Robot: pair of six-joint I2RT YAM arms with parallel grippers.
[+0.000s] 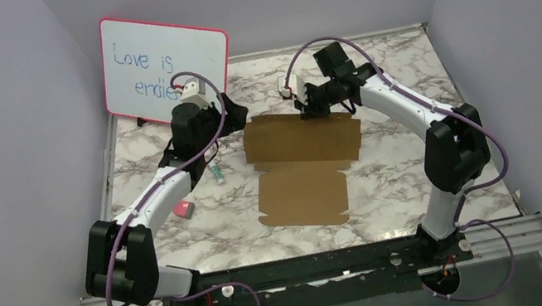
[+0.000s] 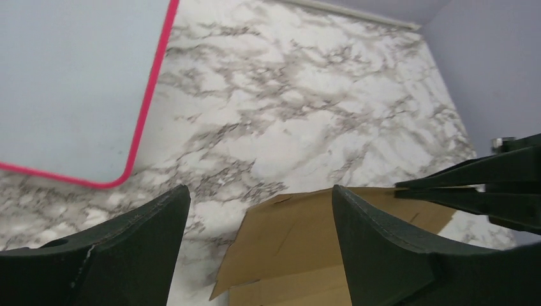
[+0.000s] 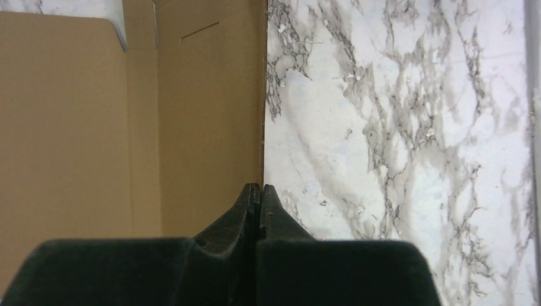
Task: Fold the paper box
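The paper box [image 1: 301, 173] is a flat brown die-cut sheet in the middle of the marble table, its far panel lifted off the surface. My right gripper [image 3: 259, 186] is shut on that panel's far edge [image 3: 191, 115], with the cardboard running straight into the seam of the jaws. The same pinch appears in the left wrist view, where the right gripper [image 2: 408, 188] holds the top edge. My left gripper [image 2: 260, 189] is open just off the sheet's far left corner [image 2: 293, 236], with nothing between its fingers.
A pink-framed whiteboard [image 1: 164, 66] leans against the back wall at the far left, close behind my left gripper [image 1: 234, 116]. A green marker [image 1: 217, 172] and a pink eraser [image 1: 183, 210] lie left of the sheet. Purple walls enclose the table.
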